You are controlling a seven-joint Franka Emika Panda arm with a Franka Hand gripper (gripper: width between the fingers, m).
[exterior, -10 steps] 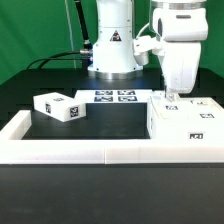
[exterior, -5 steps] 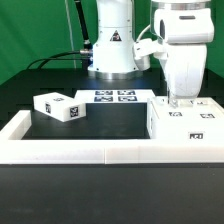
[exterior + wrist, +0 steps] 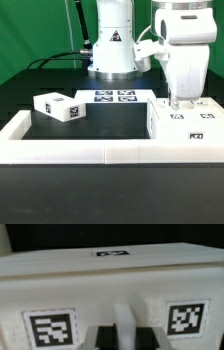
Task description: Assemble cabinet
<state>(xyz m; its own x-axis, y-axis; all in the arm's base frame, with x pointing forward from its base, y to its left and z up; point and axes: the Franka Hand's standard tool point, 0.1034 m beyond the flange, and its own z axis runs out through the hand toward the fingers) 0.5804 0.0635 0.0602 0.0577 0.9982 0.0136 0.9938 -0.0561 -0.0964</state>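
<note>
arm: the white franka arm (image 3: 180, 45) reaches down over the exterior view's right side of the scene.
gripper: the gripper (image 3: 180, 99) is low over the top of the cabinet body, at its rear edge; in the wrist view the gripper (image 3: 125, 335) straddles a narrow white upright ridge (image 3: 125, 317) of a separate tagged panel on that body.
gripper state: the two dark fingers (image 3: 101, 339) sit close on either side of the ridge; they press on it and grip it.
cabinet body: the large white boxy cabinet body (image 3: 186, 128) rests on the surface at the exterior view's right, against the front border rail; black-and-white square tags show on its top and its front face.
cabinet body in wrist view: the cabinet body (image 3: 110, 283) with the panel on it fills the picture, with one tag on each side of the ridge and another on the far face.
loose block: a small white cabinet block (image 3: 57, 106) with tags lies tilted on the surface at the exterior view's left, well apart from the cabinet body.
marker board: the marker board (image 3: 114, 96) lies flat near the robot base, between the block and the cabinet body.
border rail: a low white border rail (image 3: 90, 151) runs along the front and up the exterior view's left side.
surface: black surface (image 3: 105, 122).
</note>
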